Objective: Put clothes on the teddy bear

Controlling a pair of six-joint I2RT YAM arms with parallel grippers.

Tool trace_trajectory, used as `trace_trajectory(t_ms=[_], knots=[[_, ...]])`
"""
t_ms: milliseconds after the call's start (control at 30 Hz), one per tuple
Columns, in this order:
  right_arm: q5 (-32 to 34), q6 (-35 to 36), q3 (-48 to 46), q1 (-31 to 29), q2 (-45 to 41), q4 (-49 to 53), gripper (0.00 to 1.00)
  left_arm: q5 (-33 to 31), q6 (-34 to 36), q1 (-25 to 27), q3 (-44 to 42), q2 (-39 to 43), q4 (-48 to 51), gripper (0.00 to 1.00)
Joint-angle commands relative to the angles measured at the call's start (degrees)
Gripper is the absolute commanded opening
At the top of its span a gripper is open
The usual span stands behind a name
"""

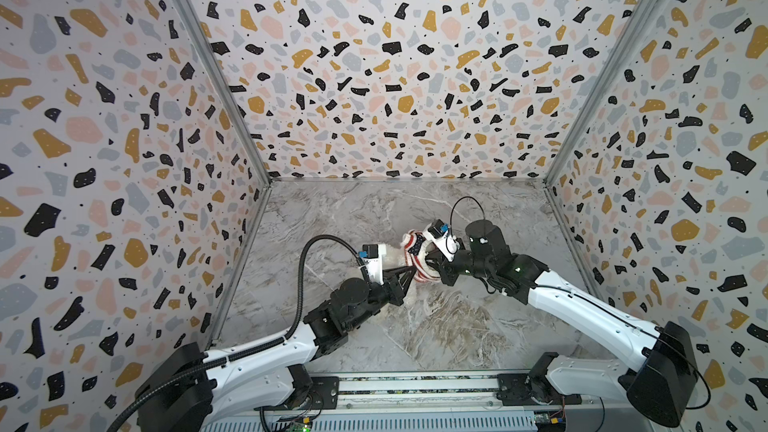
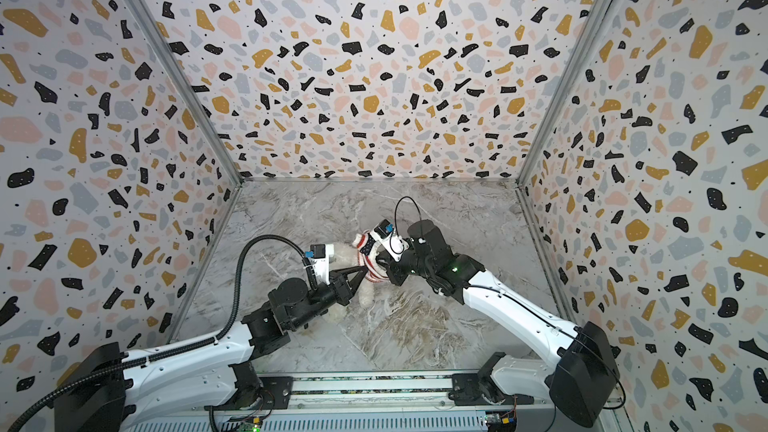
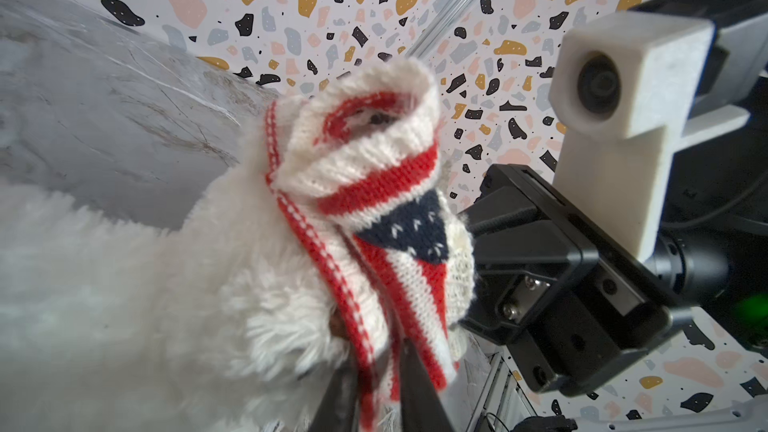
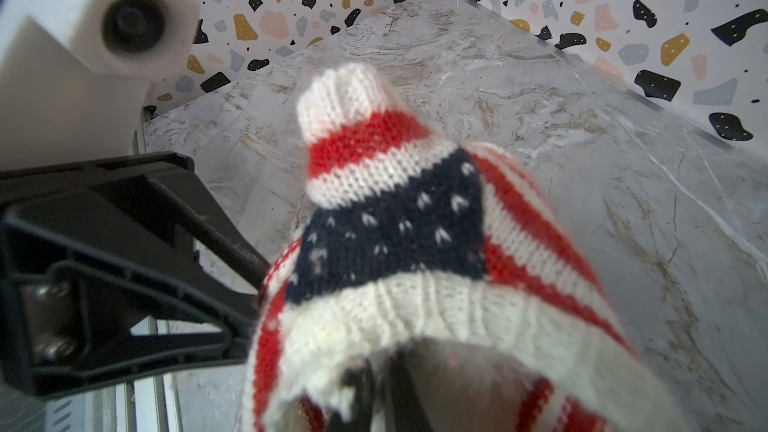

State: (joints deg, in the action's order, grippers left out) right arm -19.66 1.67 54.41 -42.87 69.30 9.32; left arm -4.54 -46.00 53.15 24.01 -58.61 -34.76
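Note:
The teddy bear point(image 1: 392, 258) point(image 2: 344, 256), white and fluffy, is held up above the marble table between both arms in both top views. A knitted sweater point(image 1: 415, 245) point(image 2: 366, 245) with red and white stripes and a navy starred patch is bunched over its upper part. In the left wrist view my left gripper point(image 3: 378, 388) is shut on the red-and-white edge of the sweater point(image 3: 374, 184), against the teddy bear's fur point(image 3: 166, 284). In the right wrist view my right gripper point(image 4: 380, 384) is shut on the white ribbed hem of the sweater point(image 4: 395, 222). The bear's face is hidden.
Terrazzo-patterned walls point(image 1: 395, 76) close the table on the left, back and right. A metal rail point(image 1: 415, 384) runs along the front edge between the arm bases. The marble table point(image 1: 457, 326) shows bare in front of the bear and behind it. The two wrists stand close together.

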Motion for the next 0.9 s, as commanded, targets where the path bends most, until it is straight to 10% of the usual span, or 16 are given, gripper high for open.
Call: trace_trajectory(t_ms=[0, 233, 867], knots=[[-0.7, 0.9, -0.6, -0.6, -3.4, -3.1, 0.0, -2.2, -0.2, -0.5, 0.4, 1.3, -2.3, 0.14], [-0.2, 1.2, -2.0, -1.4, -5.6, -4.0, 0.0, -5.6, -1.8, -1.3, -1.7, 3.1, -1.3, 0.0], [-2.6, 1.5, -7.0, -1.8, -9.7, -9.3, 0.0, -8.5, -7.6, -6.1, -10.8, 3.5, -1.0, 0.0]])
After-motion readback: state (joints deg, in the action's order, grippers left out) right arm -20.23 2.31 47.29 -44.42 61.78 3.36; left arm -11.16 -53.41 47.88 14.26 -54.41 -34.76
